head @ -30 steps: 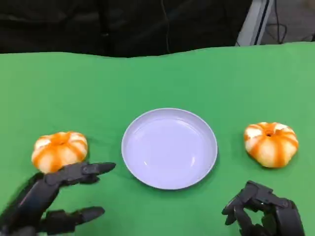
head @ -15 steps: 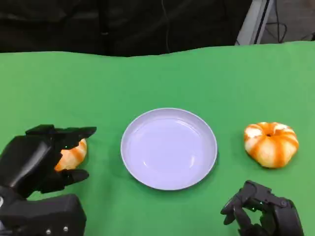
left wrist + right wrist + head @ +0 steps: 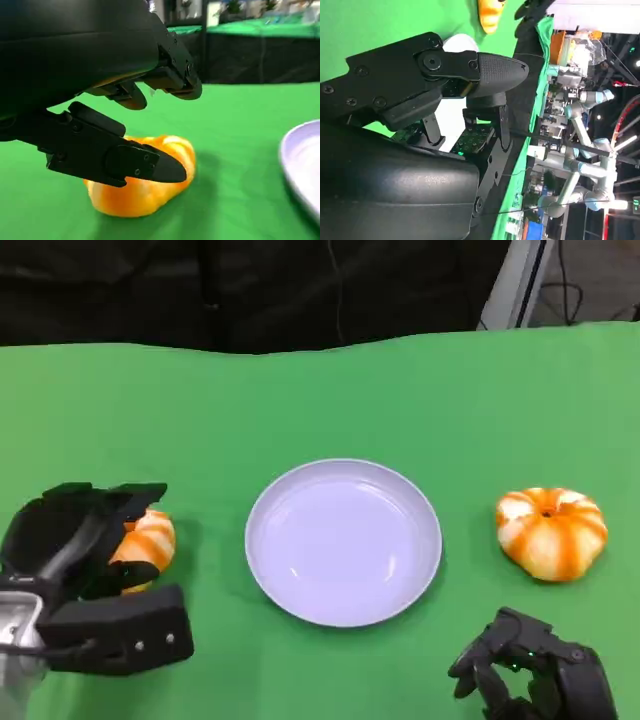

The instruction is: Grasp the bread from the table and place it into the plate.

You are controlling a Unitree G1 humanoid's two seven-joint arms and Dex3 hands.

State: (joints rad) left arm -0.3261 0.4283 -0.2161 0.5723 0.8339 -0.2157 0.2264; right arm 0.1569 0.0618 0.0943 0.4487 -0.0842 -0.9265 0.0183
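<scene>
Where fingers hovered earlier, left hand point(image 3: 70, 540) now reaches for bread point(image 3: 146, 543).

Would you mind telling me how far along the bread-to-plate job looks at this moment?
Nothing is placed: the round white plate holds no bread. In hand: nothing; the left hand is open by the left orange-and-white striped bun, which sits on the green tablecloth, unlifted. Left: grip, lift, place. The other striped bun lies untouched; the right hand is curled on nothing.

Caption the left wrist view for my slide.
Left hand reaching for an orange bread roll on the green table.
</scene>
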